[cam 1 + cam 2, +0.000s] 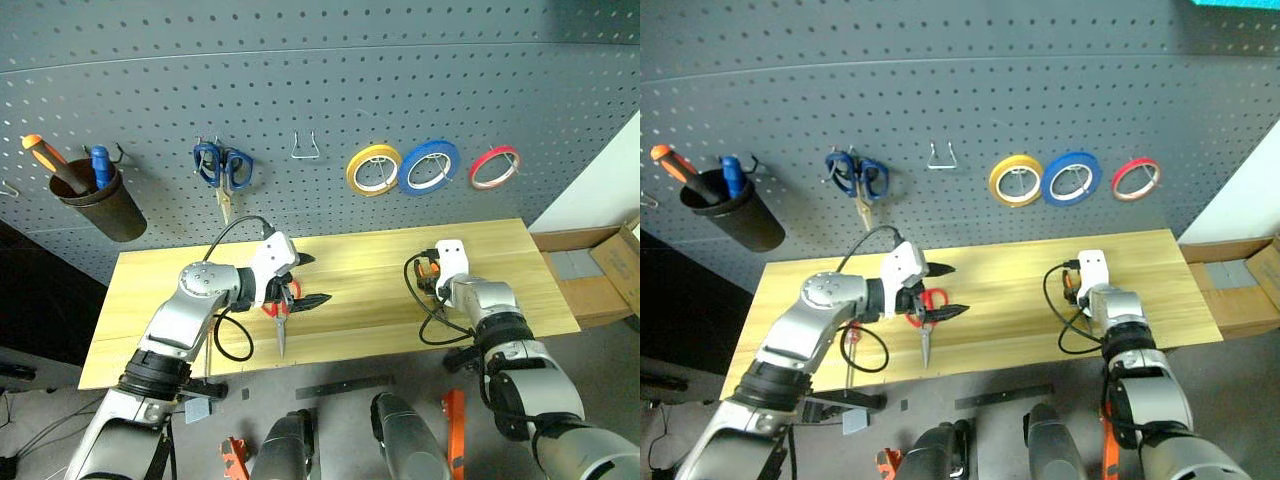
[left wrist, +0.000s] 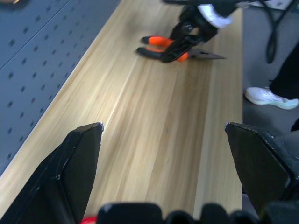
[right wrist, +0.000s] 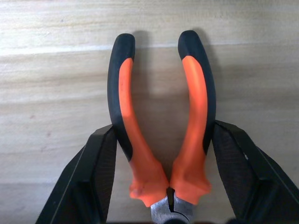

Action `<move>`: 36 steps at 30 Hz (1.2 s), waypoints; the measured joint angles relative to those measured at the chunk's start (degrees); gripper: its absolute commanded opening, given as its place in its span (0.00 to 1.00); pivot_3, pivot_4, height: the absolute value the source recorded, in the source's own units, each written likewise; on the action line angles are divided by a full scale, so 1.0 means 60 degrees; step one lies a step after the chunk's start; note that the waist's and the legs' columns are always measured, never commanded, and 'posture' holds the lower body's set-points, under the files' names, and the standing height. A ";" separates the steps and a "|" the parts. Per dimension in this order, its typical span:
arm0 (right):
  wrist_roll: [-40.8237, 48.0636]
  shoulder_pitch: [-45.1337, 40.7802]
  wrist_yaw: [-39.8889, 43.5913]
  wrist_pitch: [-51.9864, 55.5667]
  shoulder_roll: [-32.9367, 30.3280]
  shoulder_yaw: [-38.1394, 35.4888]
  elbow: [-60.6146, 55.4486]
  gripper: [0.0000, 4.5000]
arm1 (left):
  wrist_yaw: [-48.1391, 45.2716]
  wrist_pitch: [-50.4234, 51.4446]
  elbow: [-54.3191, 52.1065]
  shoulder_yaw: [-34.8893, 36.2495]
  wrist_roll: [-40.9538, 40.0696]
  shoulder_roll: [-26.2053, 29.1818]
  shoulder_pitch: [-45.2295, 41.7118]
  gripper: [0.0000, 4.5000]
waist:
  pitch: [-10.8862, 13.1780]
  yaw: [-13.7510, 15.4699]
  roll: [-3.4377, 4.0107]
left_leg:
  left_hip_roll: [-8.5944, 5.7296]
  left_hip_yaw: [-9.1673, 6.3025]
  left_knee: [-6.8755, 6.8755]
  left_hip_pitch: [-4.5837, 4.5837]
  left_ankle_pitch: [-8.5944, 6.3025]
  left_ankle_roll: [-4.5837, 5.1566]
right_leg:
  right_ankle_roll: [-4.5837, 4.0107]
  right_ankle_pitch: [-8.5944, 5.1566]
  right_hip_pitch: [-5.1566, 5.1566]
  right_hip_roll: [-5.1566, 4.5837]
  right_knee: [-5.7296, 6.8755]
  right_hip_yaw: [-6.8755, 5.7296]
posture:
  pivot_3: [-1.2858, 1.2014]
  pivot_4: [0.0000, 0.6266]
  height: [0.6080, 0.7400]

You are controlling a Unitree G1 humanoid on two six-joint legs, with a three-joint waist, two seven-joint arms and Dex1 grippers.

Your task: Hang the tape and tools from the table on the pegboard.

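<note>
Red tape (image 1: 494,166) already hangs on the pegboard (image 1: 320,90); red scissors (image 1: 927,318) lie mid-bench (image 1: 380,260) under the left hand (image 1: 303,280), fingers apart, right hand (image 3: 161,154) closing around the pliers (image 3: 161,126) near the right end, cup (image 1: 100,205) holding screwdrivers.

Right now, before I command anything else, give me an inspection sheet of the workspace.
Surface: table, bare wood between tools.
Job's things: pliers and red scissors on table; screwdriver by left arm; red tape hung on pegboard.
Clutter: yellow roll, blue roll, blue scissors, cup, all on pegboard.
Grippers: left gripper open over red scissors; right gripper against both pliers handles.
Cables: black cable looping at right wrist.
Surroundings: cardboard box beside table.
</note>
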 measured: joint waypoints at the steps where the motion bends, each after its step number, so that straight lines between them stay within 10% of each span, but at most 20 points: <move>1: 0.0000 0.0215 -0.0011 0.0142 0.0062 0.0067 -0.0542 0.57 | 0.0045 0.0059 -0.0042 0.0111 -0.0065 0.0069 0.0113 1.00 | 0.0000 -0.0006 0.0000 | 0.0002 0.0000 0.0002 -0.0004 0.0000 -0.0001 | 0.0000 0.0000 -0.0006 0.0001 0.0001 0.0000 | 0.45 0.35 1.00; 9: -0.0119 0.2483 -0.0099 0.1908 0.0558 0.2056 -0.7910 0.57 | 0.1329 0.0801 -0.1428 0.1840 -0.0903 -0.0039 0.1287 1.00 | 0.0001 0.0008 0.0002 | 0.0036 -0.0006 0.0010 -0.0031 -0.0003 -0.0010 | -0.0010 0.0006 -0.0033 0.0009 -0.0004 -0.0010 | 0.46 0.35 1.00; 16: -0.0393 0.1055 -0.0479 0.1955 0.1562 0.3135 -0.9937 0.57 | 0.2636 0.1026 -0.2279 0.3079 -0.1548 -0.0439 0.1795 1.00 | -0.0002 0.0110 -0.0004 | 0.0090 -0.0010 0.0019 -0.0021 0.0030 -0.0060 | -0.0057 0.0038 -0.0030 0.0039 -0.0016 -0.0036 | 0.47 0.34 1.00; 28: 0.0110 -0.5426 -0.0951 -0.2413 0.3275 0.0998 -0.2949 0.57 | 0.3178 0.1240 -0.2533 0.3661 -0.2284 -0.0488 0.1842 1.00 | -0.0012 0.0313 -0.0021 | 0.0116 -0.0004 -0.0013 -0.0022 0.0047 -0.0085 | -0.0109 0.0082 -0.0053 0.0108 -0.0020 -0.0032 | 0.50 0.31 1.00; 36: 0.0069 -0.6651 -0.0997 -0.5726 0.3391 0.0697 0.0463 0.57 | 0.3339 0.1253 -0.2551 0.3318 -0.2285 -0.0516 0.1253 1.00 | -0.0028 0.0523 -0.0047 | 0.0115 0.0007 0.0010 -0.0119 0.0055 -0.0104 | -0.0122 0.0091 -0.0180 0.0105 0.0037 -0.0026 | 0.51 0.31 1.00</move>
